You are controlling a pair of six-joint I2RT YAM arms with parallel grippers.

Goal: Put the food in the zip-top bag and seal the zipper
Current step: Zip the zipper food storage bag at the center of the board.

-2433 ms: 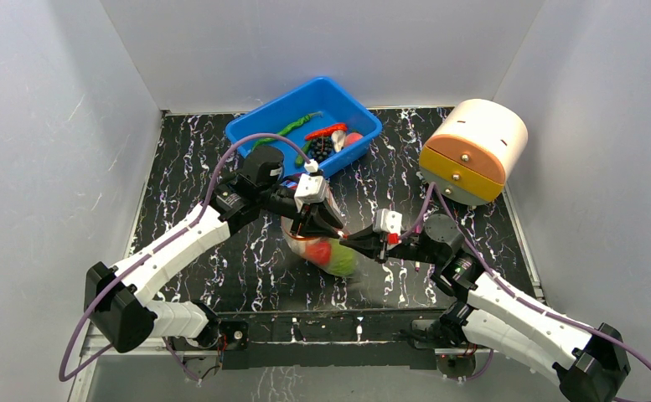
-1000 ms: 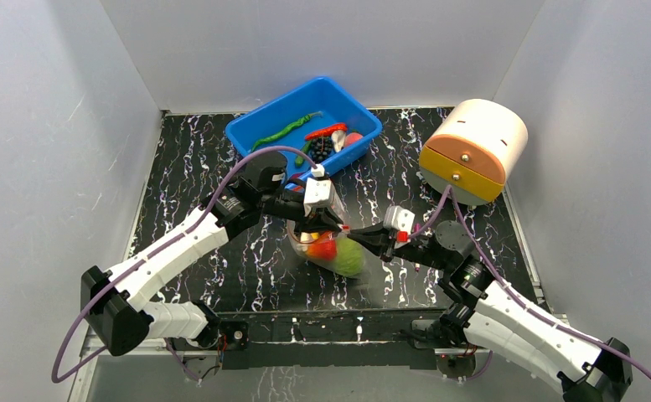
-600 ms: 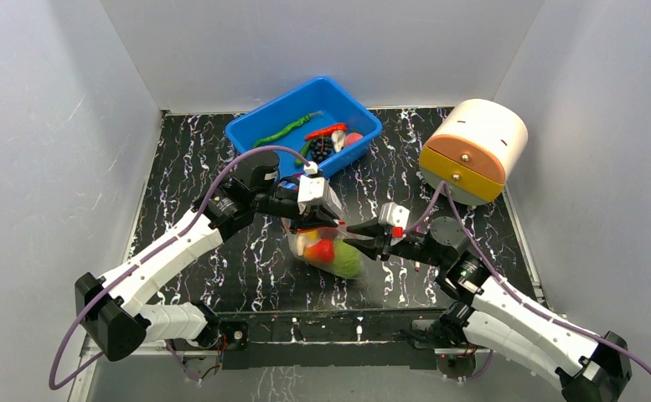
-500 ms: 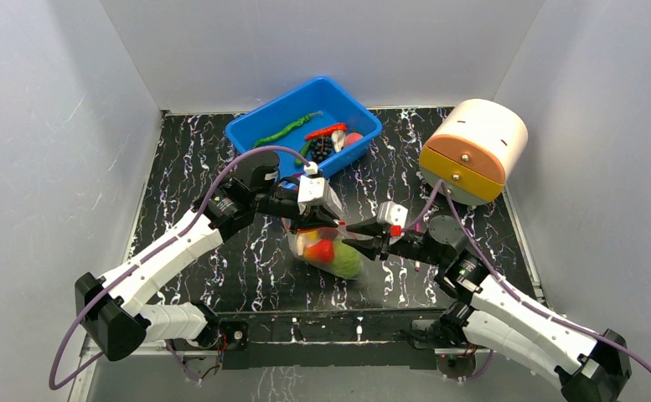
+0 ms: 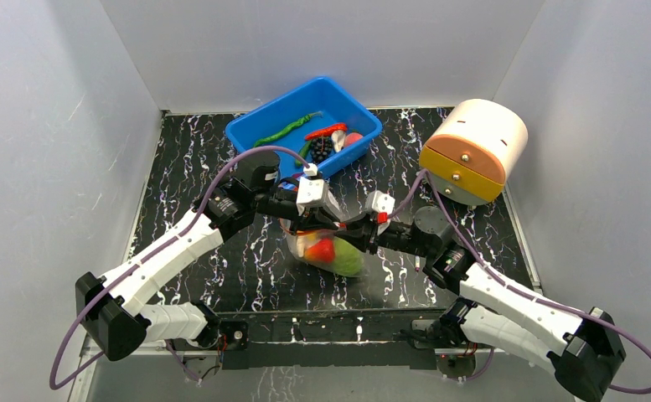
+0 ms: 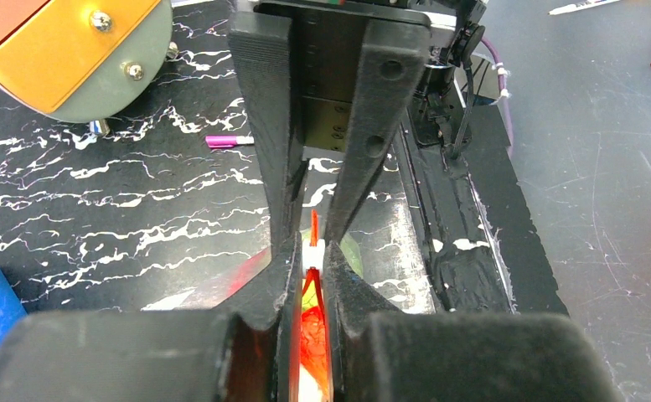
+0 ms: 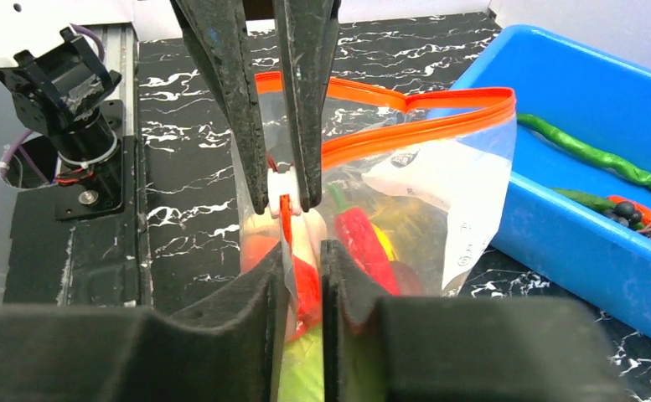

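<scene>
The clear zip-top bag [image 5: 330, 251] hangs over mid-table, with the food in it: a green melon [image 5: 348, 261] and red pieces [image 7: 364, 239]. My left gripper [image 5: 320, 222] is shut on the zipper's white end [image 6: 313, 251], which shows between its fingers [image 7: 229, 109] in the right wrist view. The orange zipper [image 7: 422, 126] gapes in a loop to the right. My right gripper [image 7: 302, 285] faces the left one. Its jaws stand narrowly apart round the bag's edge just below the white end, and the film lies against one pad only.
A blue tub [image 5: 276, 105] with green, red and dark toy pieces stands at the back, close beside the bag [image 7: 573, 226]. A round cream and orange drawer unit [image 5: 472, 151] sits at the back right. A pink-capped pen [image 6: 229, 141] lies on the marbled table.
My right gripper let go of the bag's edge, opened, slid left up against the left gripper, and its jaws have narrowed again. The left gripper kept hold and barely moved.
</scene>
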